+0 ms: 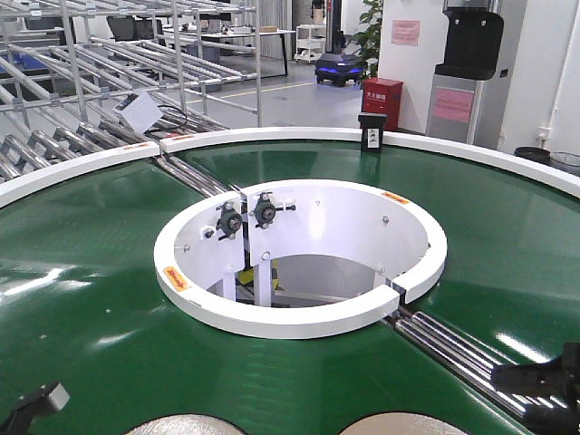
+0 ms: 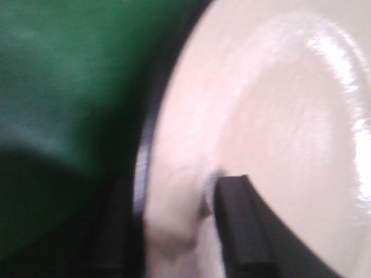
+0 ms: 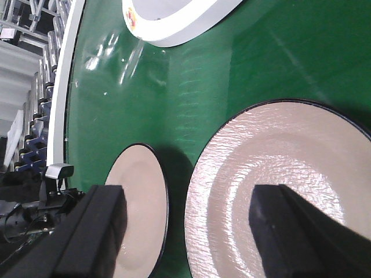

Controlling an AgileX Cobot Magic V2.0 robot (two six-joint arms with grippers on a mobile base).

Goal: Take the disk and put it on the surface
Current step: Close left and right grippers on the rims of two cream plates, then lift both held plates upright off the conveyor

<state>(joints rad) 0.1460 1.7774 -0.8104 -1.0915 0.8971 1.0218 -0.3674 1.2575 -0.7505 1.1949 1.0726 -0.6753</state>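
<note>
Disk [image 3: 278, 168] lies on the green belt [image 3: 243, 75], and our right gripper [image 3: 197, 226] hangs over it, fingers wide apart. Our left gripper [image 2: 174, 208] sits at the rim of another disk [image 2: 278, 127] on the belt (blurry, so we cannot tell its grip).

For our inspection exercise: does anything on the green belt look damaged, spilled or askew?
Nothing stands out. The right disk and left disk lie flat on the green belt, apart, rims unbroken where visible; nothing spilled.
</note>
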